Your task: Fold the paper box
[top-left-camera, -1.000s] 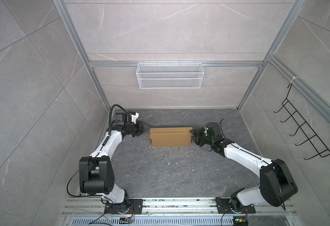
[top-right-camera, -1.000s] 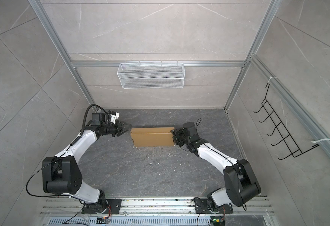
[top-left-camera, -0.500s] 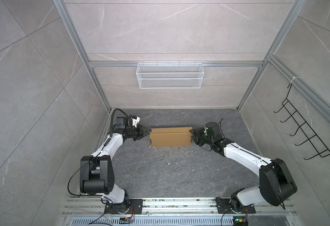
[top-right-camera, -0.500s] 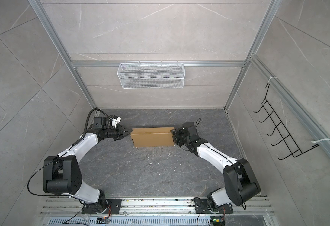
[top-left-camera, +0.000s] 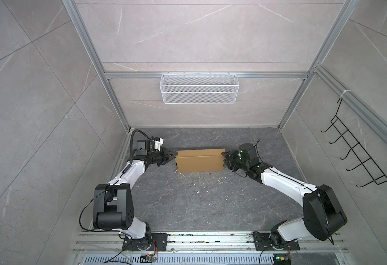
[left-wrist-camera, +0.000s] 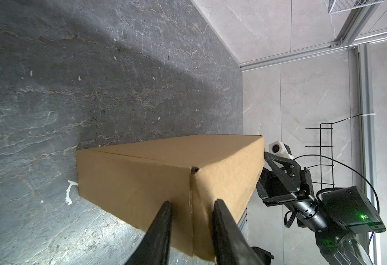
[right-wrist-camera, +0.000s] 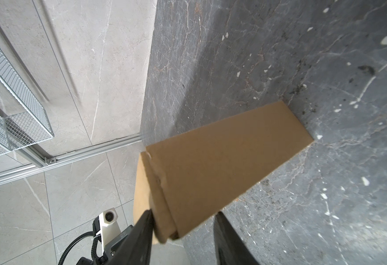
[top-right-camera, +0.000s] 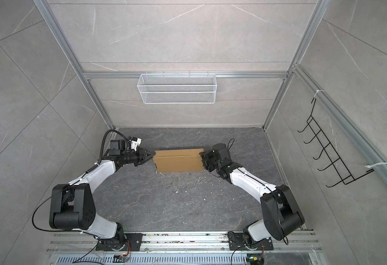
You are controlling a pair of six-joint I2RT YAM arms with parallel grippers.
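The dark stone floor (top-left-camera: pixel 187 206) spreads beneath both arms. High on the back wall, well beyond the grippers, hangs a white mesh basket (top-left-camera: pixel 199 91). The paper box (top-left-camera: pixel 198 161), brown and closed up, lies lengthwise between the two grippers. The left gripper (left-wrist-camera: pixel 192 203) has its jaws a little apart, with the tips against the box's end at a corner crease. The right gripper (right-wrist-camera: pixel 183 214) straddles the opposite end's corner. One finger touches the flap there, but I cannot tell whether it clamps. A white smear (left-wrist-camera: pixel 69 192) marks the floor ahead of the left gripper, by the box's bottom edge.

Both top views look down from high; wrist views face the box (left-wrist-camera: pixel 137 183) closely from opposite ends.
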